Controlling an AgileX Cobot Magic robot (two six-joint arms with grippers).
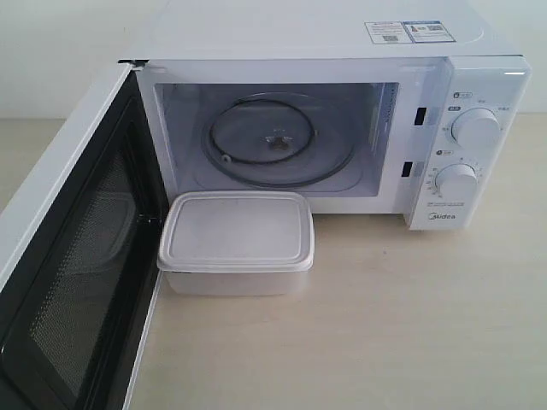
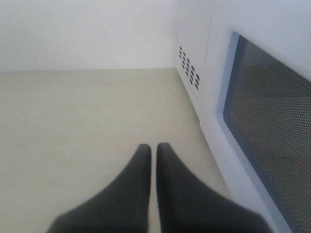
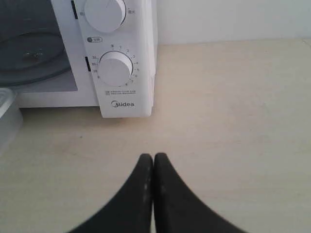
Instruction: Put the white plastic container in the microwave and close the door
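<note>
Pre-grasp: white plastic container [image 1: 236, 243] sat before the open microwave [image 1: 299, 34]; left gripper [image 2: 151, 145] and right gripper [image 3: 153, 156] closed, empty. The next move likely needed jaws opened around it.

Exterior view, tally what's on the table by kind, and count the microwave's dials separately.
Microwave: 1
White plastic container: 1
Dials: 2
Total: 4
</note>
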